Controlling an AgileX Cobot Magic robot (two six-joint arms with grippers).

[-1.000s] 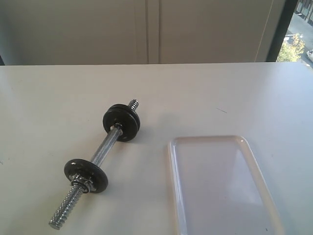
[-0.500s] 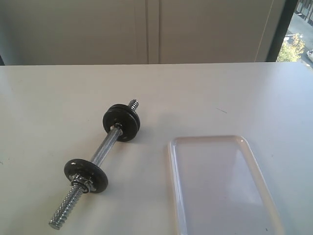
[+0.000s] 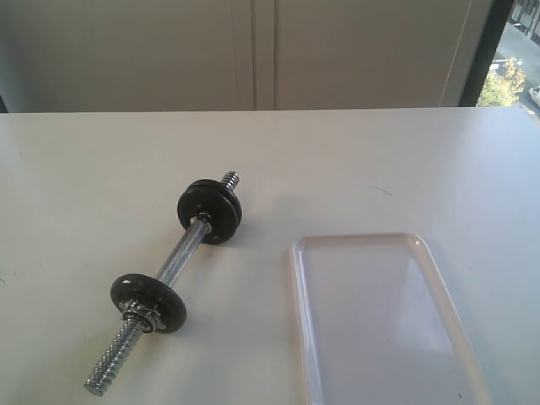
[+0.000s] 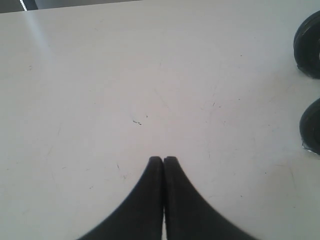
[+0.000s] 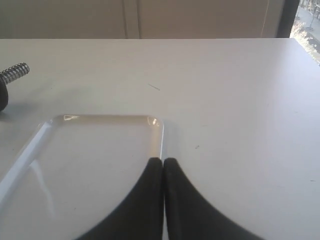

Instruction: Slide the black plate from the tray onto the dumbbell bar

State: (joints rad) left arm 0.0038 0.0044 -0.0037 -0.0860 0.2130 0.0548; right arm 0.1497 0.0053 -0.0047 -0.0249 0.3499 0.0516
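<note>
Since the tray point(image 3: 380, 321) shows nothing on the part in view, the sliding step looks done. The black plate point(image 3: 214, 191) seems to sit on the dumbbell bar point(image 3: 180, 256) at its far end, where the stack reads thicker than the 1 disc point(image 3: 148, 302) toward the near end; I cannot cleanly separate plate from fixed disc. Left gripper point(image 4: 163, 160) pinched closed, empty, above bare bench point(image 4: 125, 75). Right gripper point(image 5: 163, 161) also closed, empty, over the tray's rim. Remaining: probably nothing.
</note>
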